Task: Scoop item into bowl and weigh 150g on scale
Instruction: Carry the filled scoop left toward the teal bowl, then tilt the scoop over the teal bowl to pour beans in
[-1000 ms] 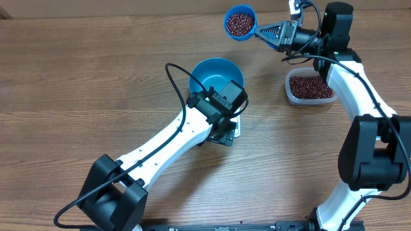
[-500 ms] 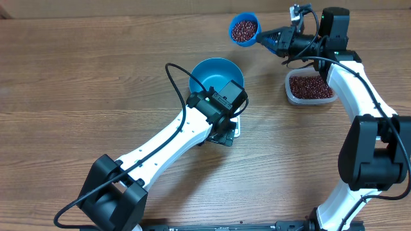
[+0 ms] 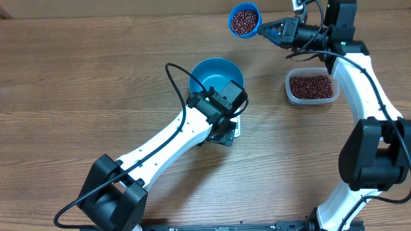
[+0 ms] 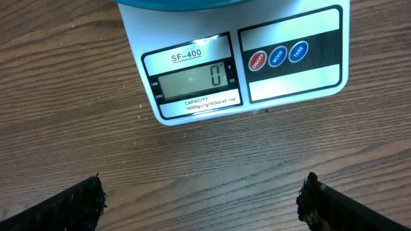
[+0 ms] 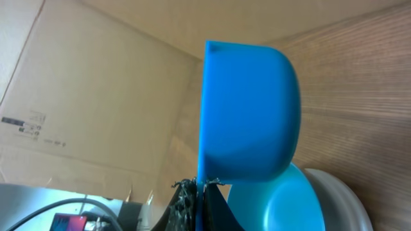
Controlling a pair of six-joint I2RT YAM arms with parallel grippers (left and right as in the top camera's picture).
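Observation:
The blue bowl (image 3: 214, 72) stands on the white scale (image 4: 257, 64), whose display reads 0. My left gripper (image 4: 202, 215) hangs open over bare wood just in front of the scale, with its fingertips (image 4: 74, 205) wide apart. In the overhead view the left wrist (image 3: 221, 102) covers most of the scale (image 3: 236, 126). My right gripper (image 3: 266, 29) is shut on the handle of a small blue scoop (image 3: 244, 20) full of red-brown beans, held in the air up and right of the bowl. The right wrist view shows the scoop's underside (image 5: 250, 109) above the bowl (image 5: 282, 205).
A clear plastic tub (image 3: 311, 86) holding beans sits on the table at the right, below the right arm. A black cable (image 3: 174, 80) loops off the left arm beside the bowl. Cardboard (image 5: 96, 83) borders the table's far side.
The right gripper has carried the loaded scoop slightly right and toward the far edge. The left arm, bowl and scale have not moved.

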